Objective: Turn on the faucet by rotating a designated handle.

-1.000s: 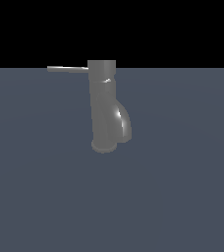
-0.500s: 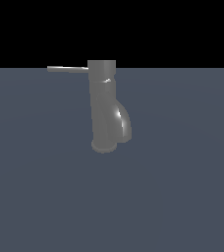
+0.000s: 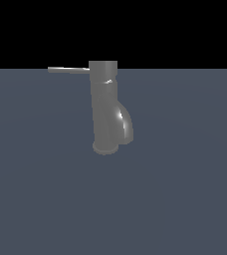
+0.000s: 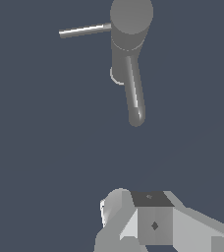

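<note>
Handle [image 3: 68, 70]: thin straight grey rod, level, projecting sideways from the top of the faucet [image 3: 105, 107] toward the exterior view's left. Its inner end meets the faucet body; its outer end is free, nothing touching it. In the wrist view the handle [image 4: 84, 30] appears as a slim bright bar leaving the cap of the faucet [image 4: 128, 34].

Faucet: dark grey, glossy, thick upright cylinder with flat round top. A short curved spout [image 3: 123, 122] bulges from the lower part, on the side opposite the handle in the exterior view. Base sits on a flat slate-grey surface [image 3: 185, 189].

Gripper [image 4: 151, 219]: seen in the wrist view only, as pale grey blocky parts at the frame edge; not visible in the exterior view. Fingertips cannot be made out separately, so whether the jaws are spread or pressed together cannot be told. Nothing is seen held.

Relative to the gripper: faucet and handle lie ahead of it and well apart, with bare surface between. The spout tip [image 4: 136, 118] is the faucet part nearest the gripper; the handle is farther, off to one side.
</note>
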Tool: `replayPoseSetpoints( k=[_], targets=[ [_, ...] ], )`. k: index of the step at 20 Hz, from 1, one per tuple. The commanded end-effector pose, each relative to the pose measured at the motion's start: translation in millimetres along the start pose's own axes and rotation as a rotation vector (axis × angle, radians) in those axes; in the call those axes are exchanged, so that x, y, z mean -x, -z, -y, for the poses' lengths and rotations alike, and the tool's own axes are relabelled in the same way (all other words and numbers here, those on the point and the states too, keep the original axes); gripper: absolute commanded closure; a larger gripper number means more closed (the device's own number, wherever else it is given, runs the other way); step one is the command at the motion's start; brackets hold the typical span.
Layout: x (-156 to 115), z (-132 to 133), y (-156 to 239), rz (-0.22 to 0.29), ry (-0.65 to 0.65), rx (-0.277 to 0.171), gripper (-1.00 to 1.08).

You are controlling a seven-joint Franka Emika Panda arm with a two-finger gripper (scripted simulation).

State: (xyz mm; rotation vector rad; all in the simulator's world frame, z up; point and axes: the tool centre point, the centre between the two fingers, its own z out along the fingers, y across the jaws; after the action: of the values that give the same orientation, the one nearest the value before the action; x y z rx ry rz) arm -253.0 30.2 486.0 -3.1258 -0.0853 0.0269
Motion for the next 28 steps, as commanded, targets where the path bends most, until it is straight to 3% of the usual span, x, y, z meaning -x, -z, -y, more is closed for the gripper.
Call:
replayPoseSetpoints(
  k=[1, 16, 28],
  targets=[
    [-8, 2, -1, 0.001, -0.028, -0.010, 1.08],
    [-83, 22, -24, 0.027, -0.332, -0.080, 1.08],
    [-147, 44, -60, 0.057, -0.619, -0.097, 1.08]
  ],
)
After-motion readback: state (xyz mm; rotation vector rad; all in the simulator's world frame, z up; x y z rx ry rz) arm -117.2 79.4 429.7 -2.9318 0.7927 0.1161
